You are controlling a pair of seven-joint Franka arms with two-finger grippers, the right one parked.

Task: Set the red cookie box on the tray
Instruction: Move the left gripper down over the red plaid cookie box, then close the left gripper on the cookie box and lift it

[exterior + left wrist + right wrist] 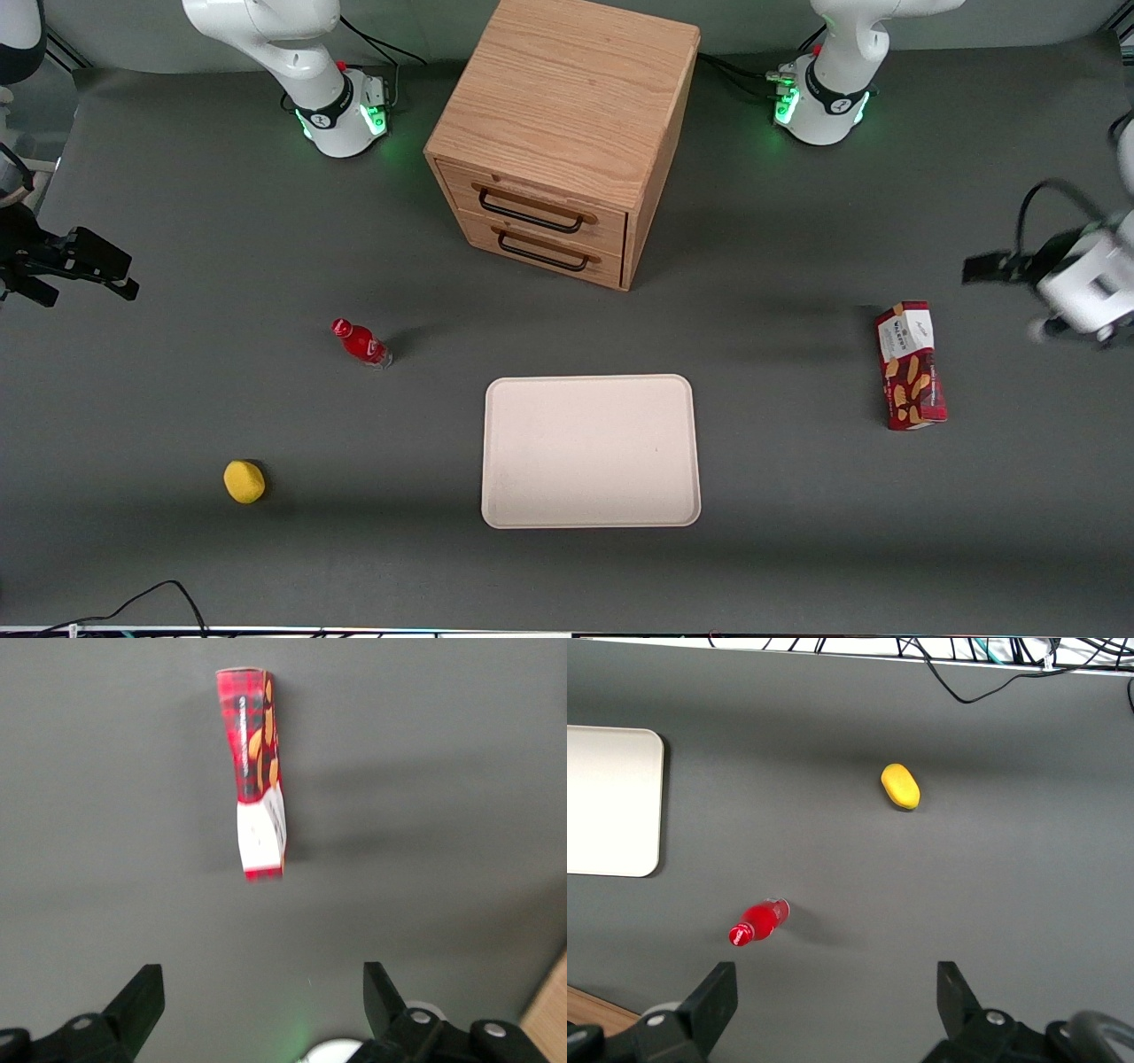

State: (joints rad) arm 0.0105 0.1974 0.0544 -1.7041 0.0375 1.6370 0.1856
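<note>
Lemon (244, 481) and red bottle (361, 343) lie toward the parked arm's end of the desk (177, 399); not task items. Drawer cabinet (563, 142) mid-desk, both drawers closed. Tray (591, 451) sits bare in front of it, nearer the front camera. Box (910, 365) stands on its long narrow side on the desk toward the working arm's end, well apart from the tray, white label end pointing away from the front camera.

Step in hand, as judged: approach for the pick. Grasp should go across the box's narrow width, near mid-length, fingers (137, 1005) straddling the long sides; descend straight so the carton is not nudged or tipped.

Tool (261, 1010) released, jaws spread wide, nothing between them. It hovers above the desk beside the box's label end, not touching it. Wrist is roughly level with the label end, tool facing the cabinet.
</note>
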